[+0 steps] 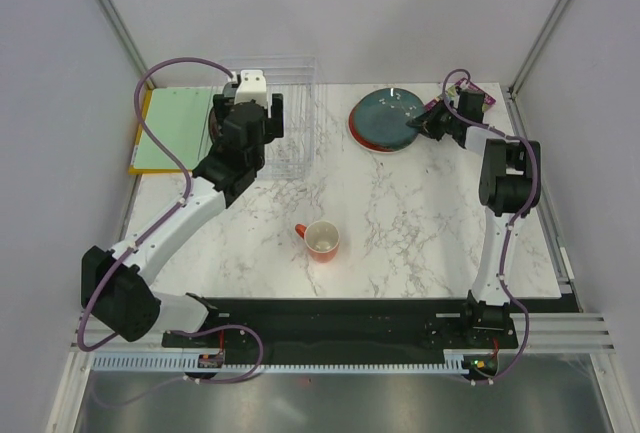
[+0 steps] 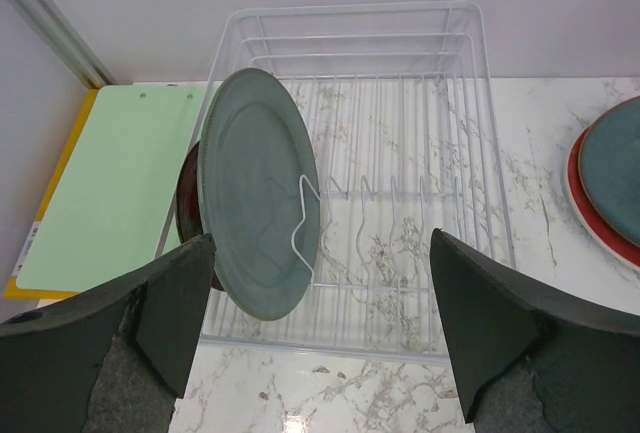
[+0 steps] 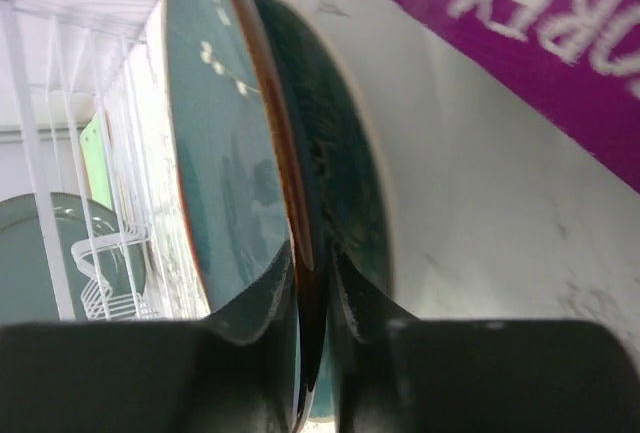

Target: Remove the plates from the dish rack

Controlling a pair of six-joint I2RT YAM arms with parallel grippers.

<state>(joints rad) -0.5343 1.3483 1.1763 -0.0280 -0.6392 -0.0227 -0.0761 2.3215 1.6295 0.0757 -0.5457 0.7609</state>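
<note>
grey-teal plate (image 2: 255, 193) upright in dish rack (image 2: 450, 133); right gripper (image 3: 312, 278) pinches teal plate (image 1: 388, 115)

A white tabletop (image 1: 420, 213) veined with grey marble fills the middle of the top view. Plain pale lilac-grey walls close it in: a back wall (image 1: 340, 13) at the top and side panels at the left (image 1: 50, 103) and right (image 1: 600, 103). Slim metal posts (image 1: 110, 15) slant down the upper corners. Across the lower frame run a black strip (image 1: 350, 318), a slotted pale rail (image 1: 330, 361) and a dull reflective metal sheet (image 1: 330, 403). The light is soft and even, with faint shadows.
</note>
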